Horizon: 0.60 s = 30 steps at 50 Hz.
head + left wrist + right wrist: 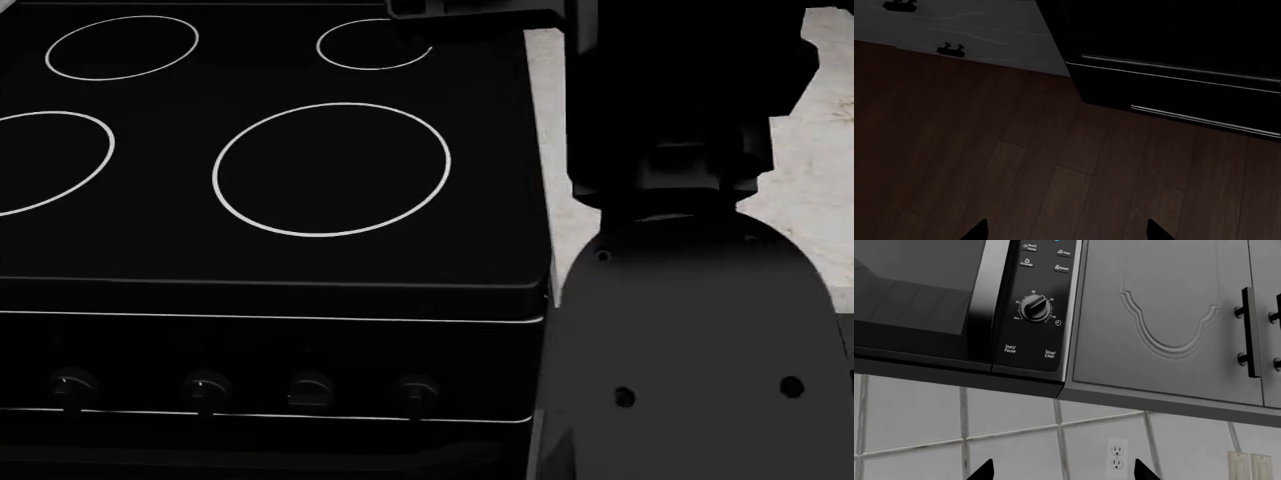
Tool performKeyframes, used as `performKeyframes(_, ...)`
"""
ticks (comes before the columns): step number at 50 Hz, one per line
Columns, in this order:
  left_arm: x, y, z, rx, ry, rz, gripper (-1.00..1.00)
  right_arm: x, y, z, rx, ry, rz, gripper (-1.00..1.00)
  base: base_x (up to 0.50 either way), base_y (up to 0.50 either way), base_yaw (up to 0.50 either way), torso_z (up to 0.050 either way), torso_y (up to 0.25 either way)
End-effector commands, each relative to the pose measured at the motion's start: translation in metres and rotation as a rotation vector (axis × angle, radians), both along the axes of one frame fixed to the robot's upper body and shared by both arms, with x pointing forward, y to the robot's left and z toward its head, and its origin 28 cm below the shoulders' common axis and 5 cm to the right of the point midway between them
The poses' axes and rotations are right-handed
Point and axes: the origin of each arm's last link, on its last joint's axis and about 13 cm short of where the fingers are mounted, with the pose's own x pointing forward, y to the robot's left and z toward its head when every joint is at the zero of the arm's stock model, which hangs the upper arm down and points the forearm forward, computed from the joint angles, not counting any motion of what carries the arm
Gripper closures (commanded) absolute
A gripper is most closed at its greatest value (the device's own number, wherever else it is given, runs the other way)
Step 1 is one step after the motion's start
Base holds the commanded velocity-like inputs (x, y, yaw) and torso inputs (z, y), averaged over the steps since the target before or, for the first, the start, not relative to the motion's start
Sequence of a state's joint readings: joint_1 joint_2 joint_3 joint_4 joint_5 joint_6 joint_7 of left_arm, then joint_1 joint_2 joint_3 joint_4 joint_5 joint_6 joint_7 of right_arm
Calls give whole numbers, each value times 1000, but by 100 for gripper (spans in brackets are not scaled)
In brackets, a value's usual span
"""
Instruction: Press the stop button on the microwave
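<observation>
The black microwave (927, 300) hangs under the wall cabinets in the right wrist view. Its control panel has a round dial (1035, 308), a Start/Pause label (1010, 348) and the Stop/Clear button (1049, 354) at the panel's lower corner. My right gripper (1062, 474) is open and empty, its two dark fingertips wide apart, some way from the panel and pointing at the tiled wall below it. My left gripper (1066, 234) is open and empty, pointing at the dark wood floor. In the head view my right arm (681, 260) rises at the right and hides part of the counter beside the stove.
A black stove (267, 160) with four ring burners and a row of knobs (207, 385) stands below. A grey cabinet door (1167, 315) with black handles sits beside the microwave. A wall outlet (1117, 455) and light switches (1247, 465) are on the tiles. White drawers (974, 30) adjoin the oven front (1174, 65).
</observation>
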<state>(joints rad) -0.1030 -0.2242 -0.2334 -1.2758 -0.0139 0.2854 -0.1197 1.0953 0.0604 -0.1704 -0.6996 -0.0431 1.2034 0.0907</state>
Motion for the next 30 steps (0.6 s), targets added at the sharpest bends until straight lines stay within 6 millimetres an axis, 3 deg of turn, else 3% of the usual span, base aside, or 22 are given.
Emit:
performKeyframes(1,-11,0,-3,-6,46,10,-100,29,0,53,-3,30,-49,-100,0,0,0,0,0)
performKeyframes(9,-11,0,-3,-6,46,10,-100,56,1,84,1,63,-78,-100,0,0,0,0,0)
performKeyframes(22,-11,0,-3,-6,46,10,-100,74,8,135,6,89,-39,-100,0,0,0,0,0)
performKeyframes(30,-11,0,-3,-6,46,10,-100,78,16,147,-37,102,-46,-100,0,0,0,0,0)
